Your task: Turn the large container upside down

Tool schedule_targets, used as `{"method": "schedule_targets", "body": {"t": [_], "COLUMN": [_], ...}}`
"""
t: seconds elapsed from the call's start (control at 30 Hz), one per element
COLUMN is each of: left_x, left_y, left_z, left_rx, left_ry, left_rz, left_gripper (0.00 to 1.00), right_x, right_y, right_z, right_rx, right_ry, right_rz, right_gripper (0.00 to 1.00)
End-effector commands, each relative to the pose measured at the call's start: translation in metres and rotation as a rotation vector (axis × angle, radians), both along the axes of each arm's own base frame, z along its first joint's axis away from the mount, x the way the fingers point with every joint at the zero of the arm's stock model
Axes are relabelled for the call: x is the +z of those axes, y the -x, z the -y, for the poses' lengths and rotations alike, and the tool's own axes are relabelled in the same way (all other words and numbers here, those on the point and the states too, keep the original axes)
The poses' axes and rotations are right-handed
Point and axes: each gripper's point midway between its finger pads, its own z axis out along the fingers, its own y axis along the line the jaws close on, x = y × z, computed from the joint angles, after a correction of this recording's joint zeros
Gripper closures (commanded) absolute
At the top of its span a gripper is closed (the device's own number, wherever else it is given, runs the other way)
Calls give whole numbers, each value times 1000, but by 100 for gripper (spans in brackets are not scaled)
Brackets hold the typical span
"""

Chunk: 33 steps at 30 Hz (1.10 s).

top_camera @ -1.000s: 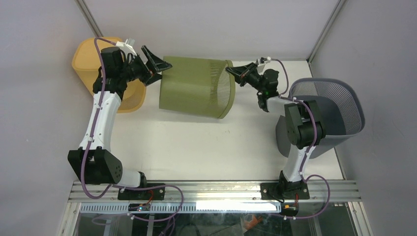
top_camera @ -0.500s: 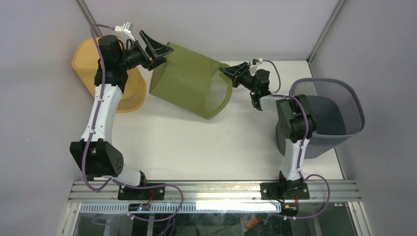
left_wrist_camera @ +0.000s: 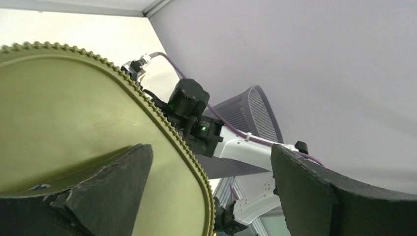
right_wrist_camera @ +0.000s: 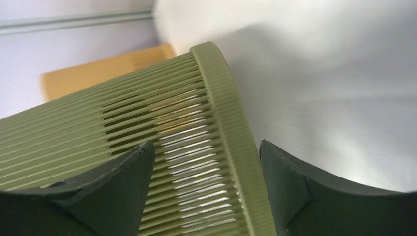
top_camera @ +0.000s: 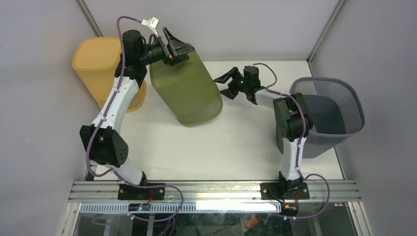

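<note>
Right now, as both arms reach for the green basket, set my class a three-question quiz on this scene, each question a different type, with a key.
1. True or false: the left gripper and the right gripper are both open.
2. Short answer: which gripper is at the closed base of the green basket?
3. Which basket stands beside the right arm? A yellow basket; B grey basket; C green basket.
Key: 1 true; 2 left; 3 B.

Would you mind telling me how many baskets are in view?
3: a yellow basket at the far left, a green basket tilted in the middle, and a grey basket at the right.
</note>
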Motion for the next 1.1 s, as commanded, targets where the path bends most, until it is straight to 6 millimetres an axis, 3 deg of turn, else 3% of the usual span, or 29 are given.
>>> {"method": "schedule_targets", "body": {"t": [0.0, 0.13, 0.23, 0.4, 0.57, 0.67, 0.83, 0.9, 0.97, 1.07], "left_x": [-7, -21, -26, -15, 11, 23, 50, 60, 71, 73], "left_y": [-3, -13, -16, -18, -12, -5, 20, 29, 42, 50], "left_z": [15, 23, 28, 32, 33, 34, 34, 30, 25, 19], "left_rx": [-41, -51, -60, -71, -85, -103, -119, -101, -89, -56], "left_ry": [-4, -11, -12, -11, -20, -40, -95, -113, -125, -142], "left_rz": [-20, -43, -49, -7, 83, 157, 359, 420, 478, 508], "left_gripper": [4, 4, 4, 4, 4, 3, 1, 1, 1, 1], "right_x": [19, 26, 31, 71, 111, 129, 122, 113, 105, 94], "right_y": [12, 5, 9, 37, 97, 146, 216, 223, 219, 187], "right_z": [10, 29, 42, 51, 48, 26, -9, -18, -26, -31], "right_rx": [52, 65, 61, 60, 138, 269, 435, 460, 489, 469], "right_ry": [333, 578, 669, 713, 704, 637, 573, 568, 599, 728], "right_rz": [50, 52, 33, 130, 295, 462, 727, 769, 808, 869], "right_gripper": [15, 5, 5, 5, 6, 6, 7, 6, 6, 5]}}
